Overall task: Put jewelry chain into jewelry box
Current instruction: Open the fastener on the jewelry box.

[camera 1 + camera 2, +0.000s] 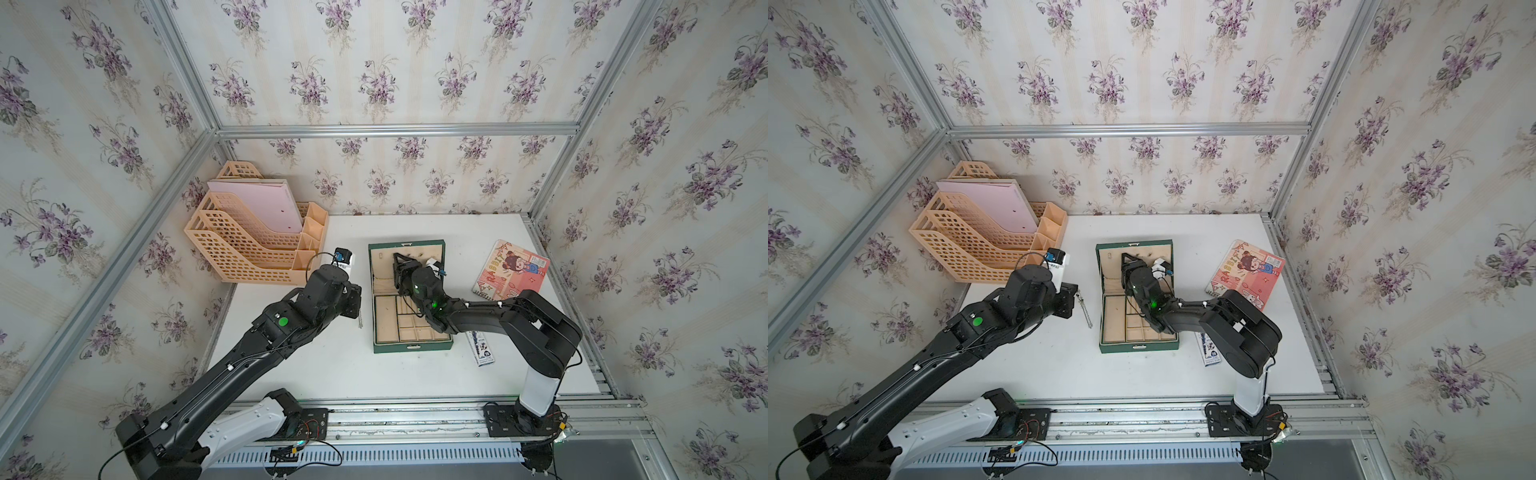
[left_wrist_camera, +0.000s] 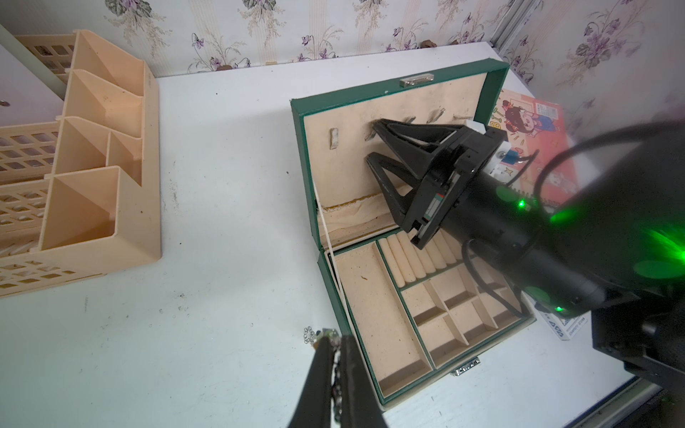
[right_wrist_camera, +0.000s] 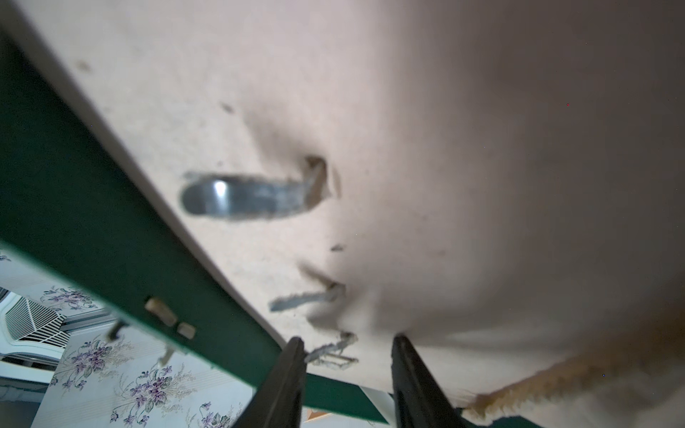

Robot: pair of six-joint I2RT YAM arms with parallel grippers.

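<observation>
The left gripper [image 2: 335, 338] has its jaws pressed together on the chain [image 2: 310, 333], with a few links bunched past the fingertips and the rest trailing back between them. In both top views the chain [image 1: 1084, 311] [image 1: 360, 319] hangs down from that gripper over the table [image 1: 332, 374], just left of the box and outside it. Whether its lower end touches the table cannot be told.

The right gripper [image 2: 372, 144] has its jaws apart and holds nothing. Its tips are up against the beige lining of the raised lid, near a row of small metal hooks [image 3: 244, 196].

The box [image 1: 409, 348] [image 1: 1138, 347] [image 2: 307, 178] sits mid-table with its lid standing open at the far side. Its base shows one long compartment on the left, ring rolls and small square cells.

Outward from there, a peach file rack [image 1: 249, 249] stands at the far left. A pink picture book [image 1: 513, 270] lies to the right of the box, and a small white carton [image 1: 480, 351] lies near its right front corner.
</observation>
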